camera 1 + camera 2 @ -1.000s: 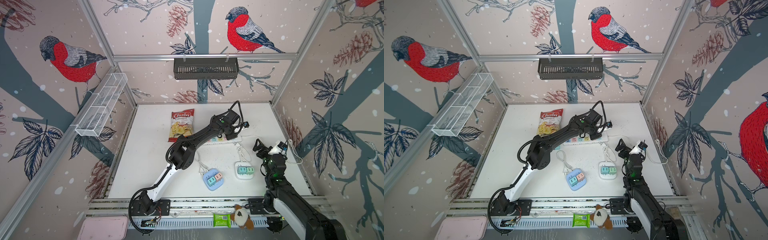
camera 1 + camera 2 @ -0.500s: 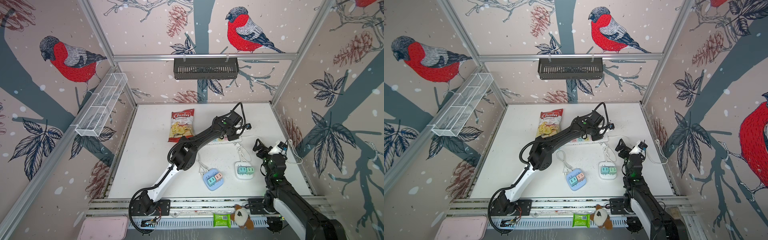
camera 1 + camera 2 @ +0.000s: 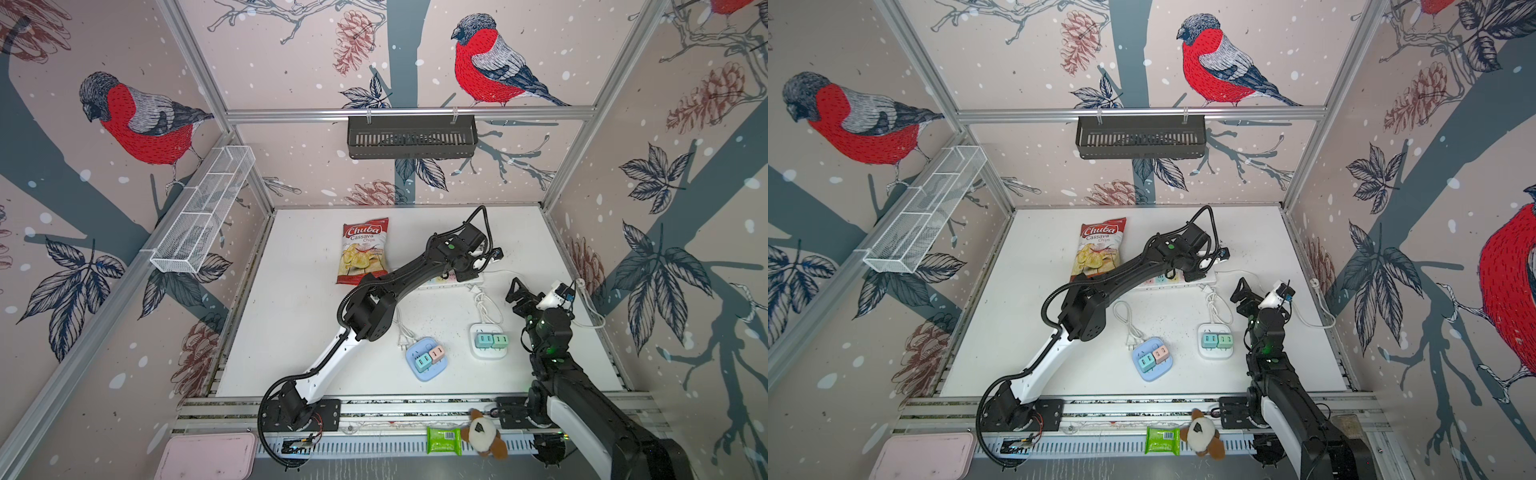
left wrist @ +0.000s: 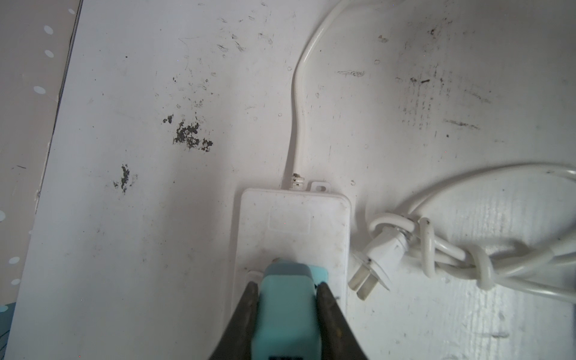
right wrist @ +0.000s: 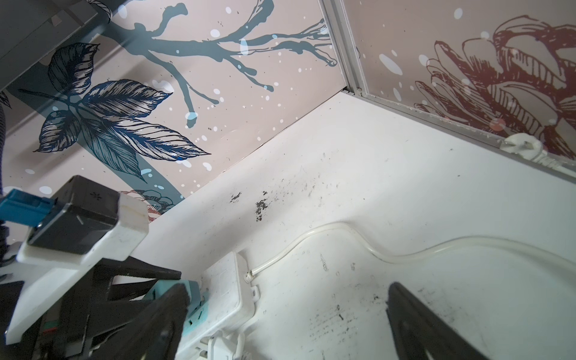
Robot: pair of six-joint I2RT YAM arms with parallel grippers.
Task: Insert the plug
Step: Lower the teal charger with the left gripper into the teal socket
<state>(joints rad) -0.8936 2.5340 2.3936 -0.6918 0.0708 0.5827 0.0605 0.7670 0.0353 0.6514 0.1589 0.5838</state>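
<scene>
**Top views and wrist views: left gripper (image 3: 466,274) clamped on a teal plug (image 4: 285,311) at the power strip (image 3: 434,283)**

In both top views, a white table (image 3: 291,332) sits inside walls printed with red-breasted birds. The left arm reaches across the middle to the long white power strip. Its gripper points down at the end where the strip's cord leaves, and the plug is hidden beneath it. The right gripper (image 3: 527,294) hovers near that same end, apart from the strip and holding nothing. A chips bag (image 3: 363,249) lies behind the strip. Nearer the front sit a blue socket block (image 3: 426,361) and a white socket block (image 3: 489,345), each carrying small pastel adapters.

In the left wrist view, two dark fingers (image 4: 247,307) press against both sides of the teal plug, with the jaws narrowed to its width. The plug stands on the strip's last socket, near where the cord (image 4: 299,93) exits. Whether its prongs are fully seated cannot be told. A loose white plug (image 4: 385,249) with bundled cable lies just beside the strip, its prongs bare.

In the right wrist view, the right gripper's fingers stand wide apart with only bare table between them. The strip's corded end and the left gripper show beyond one fingertip.
</scene>
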